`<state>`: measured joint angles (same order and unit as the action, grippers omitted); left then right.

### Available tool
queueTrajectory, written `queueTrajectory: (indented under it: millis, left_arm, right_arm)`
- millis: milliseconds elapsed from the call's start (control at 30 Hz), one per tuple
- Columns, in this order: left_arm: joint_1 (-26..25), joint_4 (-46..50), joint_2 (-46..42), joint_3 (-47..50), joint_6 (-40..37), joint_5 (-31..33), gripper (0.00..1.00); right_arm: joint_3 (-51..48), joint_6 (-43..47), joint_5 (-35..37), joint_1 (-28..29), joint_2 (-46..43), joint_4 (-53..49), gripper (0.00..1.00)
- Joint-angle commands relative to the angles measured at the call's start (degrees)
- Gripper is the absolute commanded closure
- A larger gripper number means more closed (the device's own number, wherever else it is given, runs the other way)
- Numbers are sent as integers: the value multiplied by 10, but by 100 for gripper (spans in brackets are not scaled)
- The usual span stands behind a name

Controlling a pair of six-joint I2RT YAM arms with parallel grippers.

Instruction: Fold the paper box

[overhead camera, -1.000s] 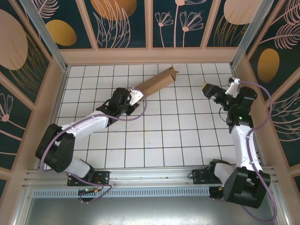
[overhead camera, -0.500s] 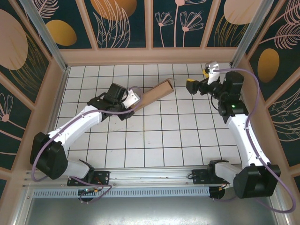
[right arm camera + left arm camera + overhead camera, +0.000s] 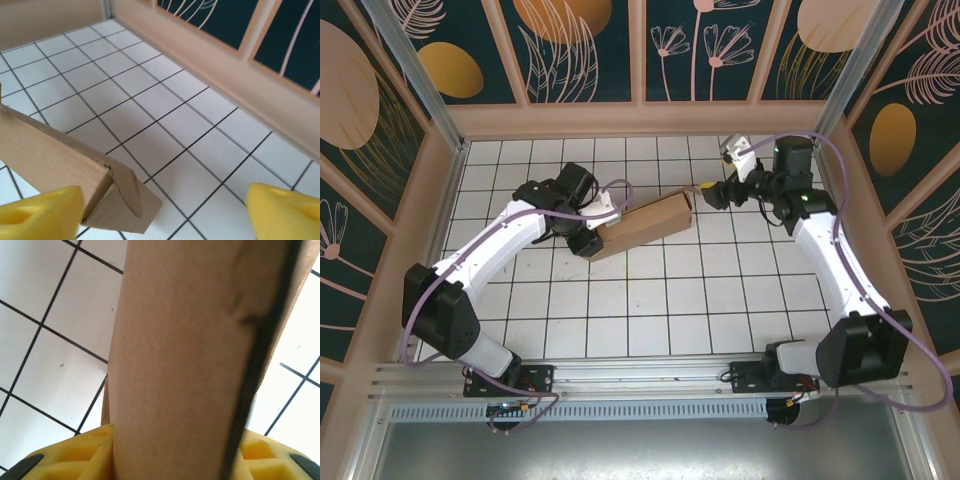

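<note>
paper box (image 3: 645, 222) — tight between left jaws

left gripper (image 3: 588, 238) clamped on the paper box (image 3: 645, 222), elbow bent; right gripper (image 3: 708, 193) spread wide, arm outstretched.

Paper box (image 3: 642, 224): plain brown corrugated cardboard, folded into long narrow flat-sided form. Running diagonally over centre-far part of white tiles (image 3: 700, 290), higher-in-frame end pointing right, lower end pointing left. Left end sitting pinched in left gripper (image 3: 592, 236). Right wrist view: right end (image 3: 122, 200) showing curved tuck flap sticking out from opening, corner edges gaping slightly. Contact with tiles not discernible.
</note>
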<state>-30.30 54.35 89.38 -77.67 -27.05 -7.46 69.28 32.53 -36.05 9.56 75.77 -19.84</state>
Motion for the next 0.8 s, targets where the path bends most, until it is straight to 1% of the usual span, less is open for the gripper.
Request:
queueTrajectory:
  millis: [0, 67, 267, 367, 467, 567, 667, 767]
  left_arm:
    - [2, 66, 18, -28, -25, -6, 67]
    - [2, 73, 23, -38, -29, -21, 67]
    - [2, 79, 38, -47, -32, -32, 67]
    - [2, 79, 46, -51, -30, -41, 65]
    - [2, 82, 58, -59, -28, -44, 65]
    - [2, 82, 65, -63, -28, -46, 65]
    - [2, 81, 68, -65, -29, -44, 67]
    - [2, 81, 70, -66, -27, -44, 67]
  right_arm:
    - [38, 66, -1, 18, 34, -86, 27]
    - [53, 82, 4, 26, 54, -111, 36]
    - [93, 117, 1, 38, 99, -168, 59]
    - [106, 122, 8, 39, 112, -180, 63]
    - [110, 126, 3, 39, 116, -180, 76]
    - [111, 131, 5, 39, 119, -182, 77]
    - [107, 134, 4, 39, 120, -180, 74]
    - [103, 139, 5, 39, 121, -180, 73]
